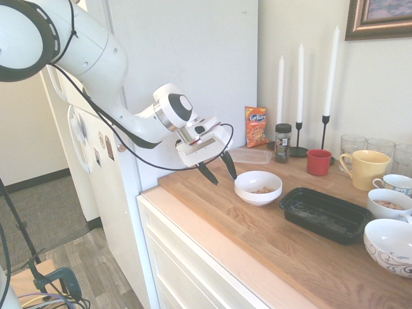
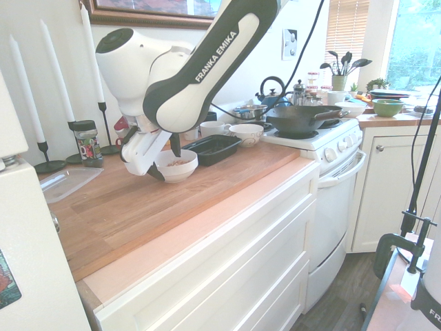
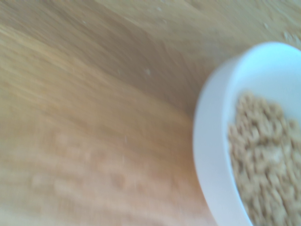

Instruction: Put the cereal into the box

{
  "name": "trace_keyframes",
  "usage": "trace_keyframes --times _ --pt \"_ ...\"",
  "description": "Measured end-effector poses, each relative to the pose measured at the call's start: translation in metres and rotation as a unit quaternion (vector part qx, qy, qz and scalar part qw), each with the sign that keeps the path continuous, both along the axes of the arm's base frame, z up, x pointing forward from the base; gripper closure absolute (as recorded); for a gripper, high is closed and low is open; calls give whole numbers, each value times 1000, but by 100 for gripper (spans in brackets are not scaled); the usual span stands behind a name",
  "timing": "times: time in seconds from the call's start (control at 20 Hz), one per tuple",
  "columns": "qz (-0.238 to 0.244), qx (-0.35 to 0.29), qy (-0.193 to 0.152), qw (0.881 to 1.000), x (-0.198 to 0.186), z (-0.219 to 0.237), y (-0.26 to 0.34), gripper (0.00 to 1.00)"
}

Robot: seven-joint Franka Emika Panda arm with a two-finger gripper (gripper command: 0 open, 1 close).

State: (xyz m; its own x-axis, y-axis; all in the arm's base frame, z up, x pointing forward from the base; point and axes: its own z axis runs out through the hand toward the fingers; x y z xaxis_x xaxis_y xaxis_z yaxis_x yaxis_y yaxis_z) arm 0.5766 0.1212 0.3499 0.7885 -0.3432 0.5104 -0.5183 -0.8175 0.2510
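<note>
Wooden butcher-block counter (image 1: 257,238) foreground | light-tan cereal (image 3: 268,165) in a low layer in round white bowl (image 1: 257,187) | shallow black plastic box (image 1: 325,212) just beside bowl, apparently empty | gripper (image 1: 217,168) wide open, empty, short of bowl rim | step: approach; next: grasp rim, tip over box

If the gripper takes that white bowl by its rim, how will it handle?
The white bowl looks glazed and smooth, so the fingers may slip on its rim. It holds only a little cereal, so it is probably light. The loose pieces would likely slide and spill if it tilts.
</note>
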Motion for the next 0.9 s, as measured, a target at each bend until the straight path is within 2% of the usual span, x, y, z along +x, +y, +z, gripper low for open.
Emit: trace_keyframes --times 0.35,0.7,0.75,0.9 --pt "-13 -31 -7 999 39 -22 -2 0" --pt "-30 -59 -4 998 59 -36 -23 0" --pt "-32 -60 -3 998 60 -37 -25 100" --pt "-37 -64 0 997 63 -41 -30 100"
